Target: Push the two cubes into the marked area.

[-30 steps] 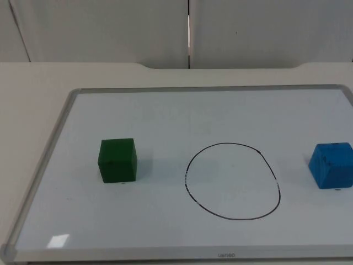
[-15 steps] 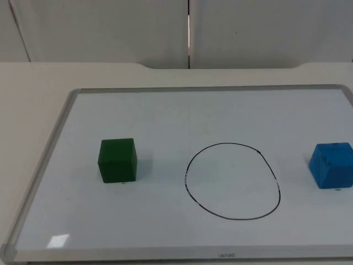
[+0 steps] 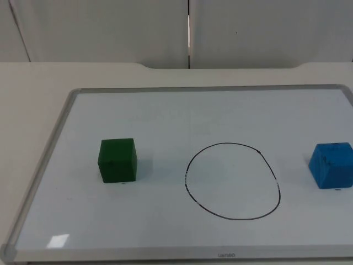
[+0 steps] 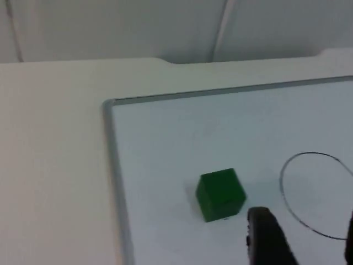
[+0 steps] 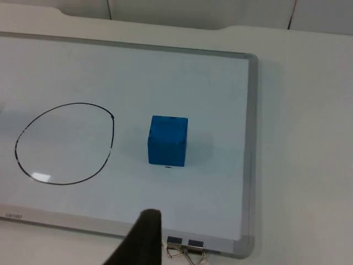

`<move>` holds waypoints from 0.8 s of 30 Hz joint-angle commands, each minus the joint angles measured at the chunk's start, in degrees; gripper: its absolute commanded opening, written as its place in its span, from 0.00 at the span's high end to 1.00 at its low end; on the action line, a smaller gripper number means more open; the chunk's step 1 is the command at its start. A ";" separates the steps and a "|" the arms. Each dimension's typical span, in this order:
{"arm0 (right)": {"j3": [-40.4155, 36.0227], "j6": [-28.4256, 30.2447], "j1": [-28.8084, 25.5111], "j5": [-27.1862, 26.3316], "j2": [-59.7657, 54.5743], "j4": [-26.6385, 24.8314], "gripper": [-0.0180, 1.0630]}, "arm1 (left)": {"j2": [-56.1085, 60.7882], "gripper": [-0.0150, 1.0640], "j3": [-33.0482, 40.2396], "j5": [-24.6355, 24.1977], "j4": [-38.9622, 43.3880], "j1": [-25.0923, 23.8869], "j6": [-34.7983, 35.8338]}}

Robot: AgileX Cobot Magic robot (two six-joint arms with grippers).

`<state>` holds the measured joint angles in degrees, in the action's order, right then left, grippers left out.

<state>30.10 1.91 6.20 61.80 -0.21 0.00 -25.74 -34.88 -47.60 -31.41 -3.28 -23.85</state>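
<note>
Green cube [image 3: 117, 159]: you have it sitting flat on the whiteboard [image 3: 165, 116], well to the left of the drawn ring [image 3: 232, 181] and clear of its line. It has not shifted from where it sat a second ago.
Blue cube [image 3: 331, 164]: it rests near the board's right edge, on the far side of the ring from the green one, also outside the line. It too is exactly where it was a second ago.
Ring: nothing lies inside it, so by my reading neither push has begun and the whole task is ahead of you.
What changed: nothing on the board across the last second; both cubes and the ring match the earlier top views.
Left claw [image 4: 300, 240]: it is held high up, away from the green cube, touching nothing. Its two fingertips stand apart, but it is closing.
Right claw: one dark fingertip [image 5: 140, 237] sits over the board's near frame, short of the blue cube and apart from it. You cannot tell from this whether the claw is open or closed.
Worktop [image 3: 38, 83]: the pale surface carries the board; small metal clips [image 5: 185, 247] lie at the board's frame near the right fingertip.
Meaning for you: each arm seems lined up with its own cube, but the left claw is still high up and away from the green one.
</note>
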 commanded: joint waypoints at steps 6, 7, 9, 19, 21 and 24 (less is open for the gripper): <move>-0.55 -0.10 -0.20 0.04 0.21 0.00 0.01 | -9.36 0.74 -0.39 1.80 -19.36 -0.15 -14.75; -0.55 -0.10 -0.20 0.04 0.21 0.00 0.01 | -11.05 0.74 -0.39 1.80 -21.12 -0.15 -16.62; -0.55 -0.10 -0.20 0.04 0.21 0.00 0.01 | -12.76 0.74 -0.39 1.57 -22.51 -0.15 -18.81; -0.55 -0.10 -0.20 0.04 0.21 0.00 0.01 | -23.70 0.99 -0.39 2.20 -37.80 -0.15 -35.35; -0.55 -0.10 -0.20 0.04 0.21 0.00 0.01 | -26.38 0.99 -0.39 2.30 -41.54 -0.15 -38.37; -0.55 -0.10 -0.20 0.04 0.21 0.00 0.01 | -28.96 0.99 -0.39 3.35 -43.26 -0.15 -41.48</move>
<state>30.10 1.91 6.20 61.80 -0.21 0.00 -54.02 -34.96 -44.86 -72.45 -3.28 -63.36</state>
